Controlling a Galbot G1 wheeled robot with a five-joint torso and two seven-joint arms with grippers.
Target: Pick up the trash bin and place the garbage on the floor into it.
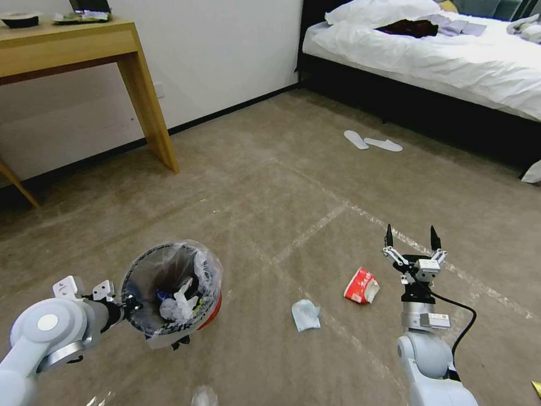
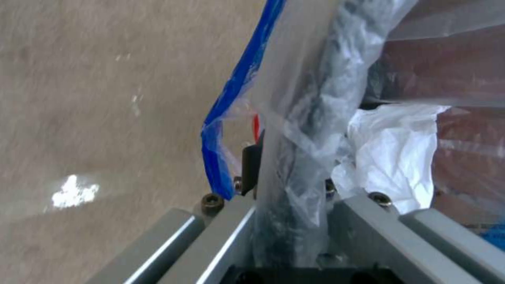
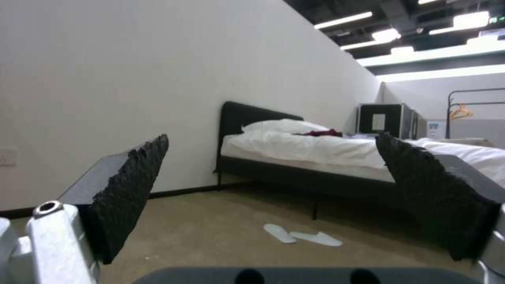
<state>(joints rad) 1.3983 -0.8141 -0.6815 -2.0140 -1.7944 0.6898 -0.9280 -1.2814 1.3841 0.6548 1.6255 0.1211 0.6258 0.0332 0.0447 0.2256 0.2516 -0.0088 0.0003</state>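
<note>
Down at the lower left of the head view, the left gripper [image 1: 131, 301] has its jaws clamped on the rim of the trash bin [image 1: 169, 282], holding it clear of the floor [image 1: 270, 203]. The left wrist view shows the bin's clear bag [image 2: 305, 130] pinched between those jaws, with white tissue [image 2: 394, 154] inside. On the right, the right gripper [image 1: 411, 239] points upward with its jaws spread wide and nothing between them. Between the two arms, a crushed red-and-white paper cup [image 1: 361, 286] and a crumpled pale tissue [image 1: 306, 314] lie on the carpet, near each other but apart. White slippers [image 1: 372, 141] lie beside the bed [image 1: 451, 62].
</note>
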